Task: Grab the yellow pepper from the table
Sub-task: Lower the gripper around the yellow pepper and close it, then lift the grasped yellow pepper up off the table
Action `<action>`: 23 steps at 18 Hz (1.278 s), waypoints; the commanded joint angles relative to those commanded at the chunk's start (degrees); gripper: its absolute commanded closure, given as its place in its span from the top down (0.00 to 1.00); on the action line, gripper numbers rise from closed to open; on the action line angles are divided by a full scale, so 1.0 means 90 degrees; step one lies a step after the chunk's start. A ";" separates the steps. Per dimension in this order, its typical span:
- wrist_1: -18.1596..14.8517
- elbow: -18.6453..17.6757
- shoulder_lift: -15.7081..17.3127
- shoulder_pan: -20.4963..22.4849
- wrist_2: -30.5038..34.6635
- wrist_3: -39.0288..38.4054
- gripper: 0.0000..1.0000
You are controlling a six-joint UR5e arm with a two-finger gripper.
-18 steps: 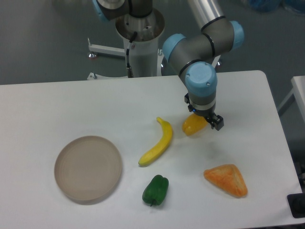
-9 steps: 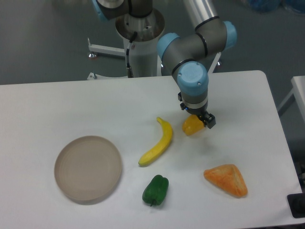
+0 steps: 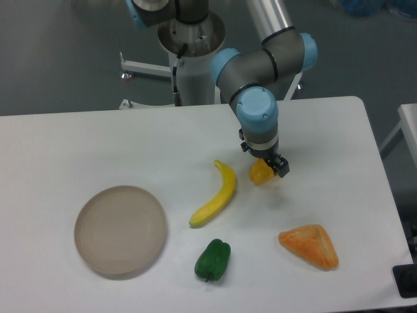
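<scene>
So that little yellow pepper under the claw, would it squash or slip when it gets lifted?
Probably not squash: the yellow pepper looks like a smooth, solid toy that keeps its lumpy shape. That glossy, rounded surface might let it slip or twist between the fingers of the claw. It looks small enough to be light, and if nudged on the table it could roll.

- Upper part of the yellow pepper [image 3: 261,173] hidden behind the gripper [image 3: 268,164]; only its lower, seven-o'clock side visible
- Fingertips lost against the pepper and the wrist above; jaw gap not readable, contact not certain
- Arm [image 3: 260,65] cut off by the top edge toward twelve o'clock
- Robot base column [image 3: 192,45] likewise cropped at the top
- Dark object [image 3: 405,282] at four o'clock cut by the right and bottom edges, unidentifiable
- Dark object [image 3: 408,127] at three o'clock cut by the right edge
</scene>
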 joint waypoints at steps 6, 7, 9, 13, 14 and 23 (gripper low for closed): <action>0.0010 0.0000 -0.0029 0.0020 0.0000 -0.0010 1.00; 0.0010 0.0000 -0.0029 0.0020 0.0000 0.0000 1.00; 0.0058 -0.0010 -0.0049 0.0029 0.0000 0.0010 1.00; 0.0195 -0.0029 -0.0078 0.0039 0.0010 0.0059 1.00; 0.0186 -0.0029 -0.0097 0.0049 0.0010 0.0107 1.00; 0.0186 -0.0039 -0.0117 0.0078 0.0029 0.0156 0.79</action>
